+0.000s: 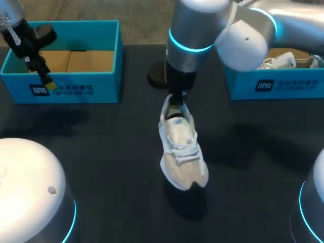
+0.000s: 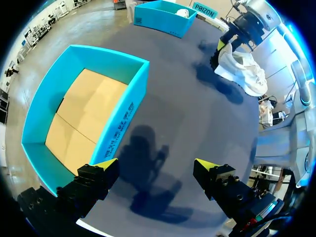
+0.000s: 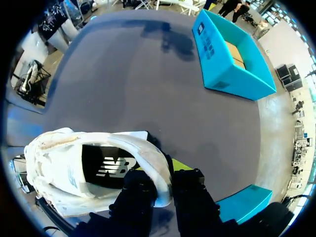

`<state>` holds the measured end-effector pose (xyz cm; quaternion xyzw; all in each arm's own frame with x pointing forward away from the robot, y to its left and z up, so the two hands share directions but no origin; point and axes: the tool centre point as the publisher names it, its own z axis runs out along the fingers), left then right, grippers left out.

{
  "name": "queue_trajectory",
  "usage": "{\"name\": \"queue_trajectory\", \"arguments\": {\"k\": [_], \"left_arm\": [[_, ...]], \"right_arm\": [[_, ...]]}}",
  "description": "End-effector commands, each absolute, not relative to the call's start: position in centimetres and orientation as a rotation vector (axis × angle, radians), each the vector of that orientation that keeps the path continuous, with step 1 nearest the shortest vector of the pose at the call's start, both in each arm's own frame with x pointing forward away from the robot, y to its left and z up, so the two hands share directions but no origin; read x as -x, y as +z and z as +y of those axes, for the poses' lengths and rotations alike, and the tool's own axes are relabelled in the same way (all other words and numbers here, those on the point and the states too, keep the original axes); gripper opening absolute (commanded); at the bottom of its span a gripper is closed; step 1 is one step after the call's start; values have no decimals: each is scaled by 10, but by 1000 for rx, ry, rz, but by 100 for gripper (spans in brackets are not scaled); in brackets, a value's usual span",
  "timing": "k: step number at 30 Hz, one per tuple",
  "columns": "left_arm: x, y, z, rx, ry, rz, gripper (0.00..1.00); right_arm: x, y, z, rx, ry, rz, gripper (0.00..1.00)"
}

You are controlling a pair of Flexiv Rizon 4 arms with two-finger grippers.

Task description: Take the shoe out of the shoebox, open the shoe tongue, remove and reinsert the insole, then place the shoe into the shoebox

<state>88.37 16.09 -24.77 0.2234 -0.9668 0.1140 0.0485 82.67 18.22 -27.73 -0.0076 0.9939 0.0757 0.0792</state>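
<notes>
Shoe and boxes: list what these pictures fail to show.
Head view: how the right gripper holds the shoe is hidden under its own wrist.
Right wrist view: the shoe's inside beyond the heel is hidden by the upper.
Head view: right shoebox, cut off by the edge and the right arm.

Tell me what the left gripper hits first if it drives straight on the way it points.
The left gripper would likely meet bare table first, just beside the blue shoebox wall; depth is unclear.

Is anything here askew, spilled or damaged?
Nothing is spilled or damaged. Only the shoe is askew: it tilts heel-up, its heel rim pinched in the right gripper's jaws.
</notes>
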Motion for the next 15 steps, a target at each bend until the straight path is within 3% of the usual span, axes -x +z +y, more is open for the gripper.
{"name": "queue_trajectory", "arguments": {"k": [1, 7, 15], "left_arm": [[-882, -247, 161, -681, 345, -2950, 100], [-882, -247, 161, -681, 345, -2950, 100], [-880, -234, 173, -1269, 305, -2724, 100]], "right_arm": [[-823, -273, 175, 25, 244, 2970, 0], [-823, -273, 175, 25, 244, 2970, 0], [-819, -268, 166, -20, 316, 2986, 0]]}}
